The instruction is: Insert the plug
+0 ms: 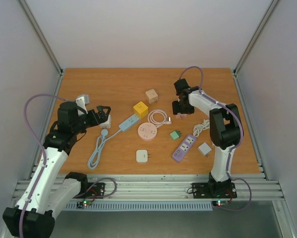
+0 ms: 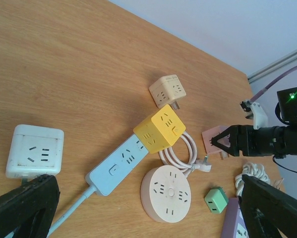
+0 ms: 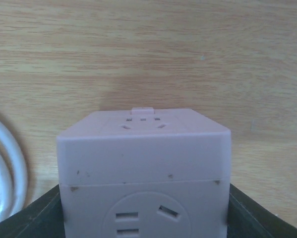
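While the right tool sits low over the bench, at about two o'clock from the round pink socket, its jaws stand roughly half closed on the pink cube adapter. In the right wrist view a dark finger meets each flank of the cube, whose near and top faces both show socket slots. Whether the cube is off the wood cannot be told. A white coiled cord lies just at nine o'clock of it.

The left tool is spread fully wide and grips nothing. It hovers at the bench's nine o'clock side, with a white square adapter right by its fingers.

Around the round socket:
- a yellow cube at twelve o'clock, touching the far end of a blue power strip
- a beige cube farther out, near twelve o'clock
- a small green adapter at three o'clock
- a purple power strip near four o'clock
- a flat white adapter at six o'clock
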Controlling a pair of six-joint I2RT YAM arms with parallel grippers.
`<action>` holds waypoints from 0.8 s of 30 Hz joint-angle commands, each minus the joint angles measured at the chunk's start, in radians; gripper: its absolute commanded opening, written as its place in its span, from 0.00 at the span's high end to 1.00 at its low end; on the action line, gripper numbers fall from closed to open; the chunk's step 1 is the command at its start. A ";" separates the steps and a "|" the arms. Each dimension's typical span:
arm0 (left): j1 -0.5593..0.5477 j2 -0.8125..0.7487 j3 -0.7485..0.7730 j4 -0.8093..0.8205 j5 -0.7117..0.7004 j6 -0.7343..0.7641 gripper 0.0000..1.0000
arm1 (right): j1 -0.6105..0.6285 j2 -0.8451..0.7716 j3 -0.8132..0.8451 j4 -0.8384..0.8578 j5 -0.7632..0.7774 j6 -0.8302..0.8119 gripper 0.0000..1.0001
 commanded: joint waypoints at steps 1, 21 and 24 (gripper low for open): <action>-0.001 0.005 0.039 0.035 0.042 0.001 0.01 | -0.006 -0.088 -0.020 0.035 -0.073 -0.031 0.44; -0.055 0.112 0.041 0.414 0.639 -0.131 0.01 | 0.115 -0.489 -0.102 0.267 -1.324 -0.047 0.43; -0.085 0.152 0.025 0.470 0.725 -0.202 0.01 | 0.168 -0.495 -0.093 0.227 -1.351 -0.102 0.43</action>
